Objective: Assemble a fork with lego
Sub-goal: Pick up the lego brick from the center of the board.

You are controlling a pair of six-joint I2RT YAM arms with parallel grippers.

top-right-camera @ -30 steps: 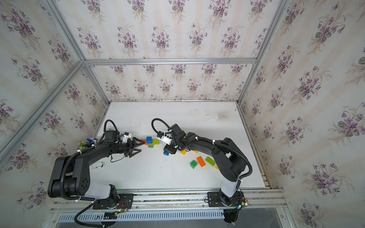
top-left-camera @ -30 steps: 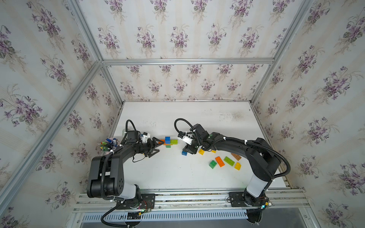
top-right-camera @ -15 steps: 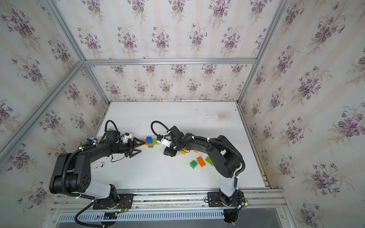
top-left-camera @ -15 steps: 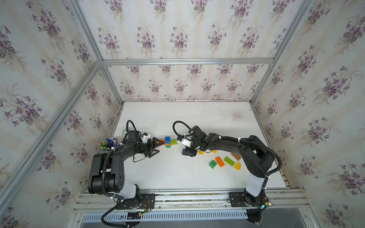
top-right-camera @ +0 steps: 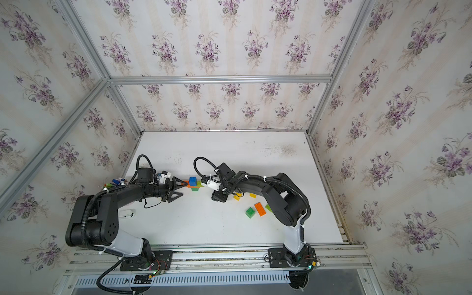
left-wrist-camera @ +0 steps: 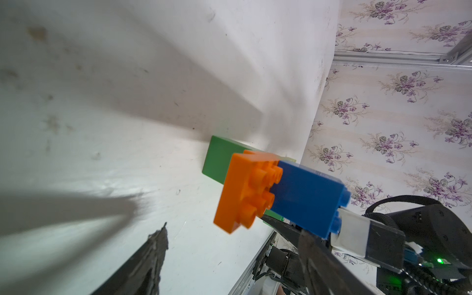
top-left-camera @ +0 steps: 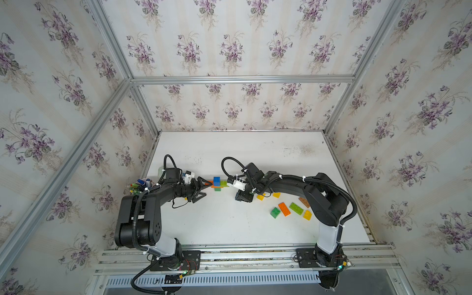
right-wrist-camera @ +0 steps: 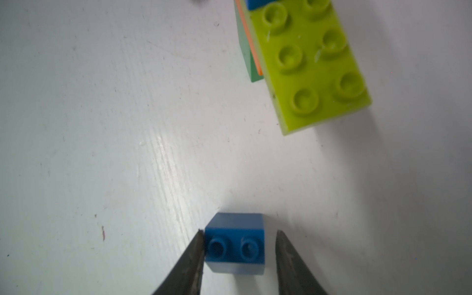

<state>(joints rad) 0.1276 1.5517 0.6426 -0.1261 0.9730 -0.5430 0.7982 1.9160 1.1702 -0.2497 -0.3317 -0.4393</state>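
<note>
Over the last second the right gripper [right-wrist-camera: 238, 251] has come down around the small blue studded plastic brick [right-wrist-camera: 235, 242] near the white table's centre, its jaws narrowed, one touching the brick, the other just clear.

No legible text or labels

Loose bricks [top-left-camera: 284, 209] right of stacked assembly [top-left-camera: 217, 182]
</note>
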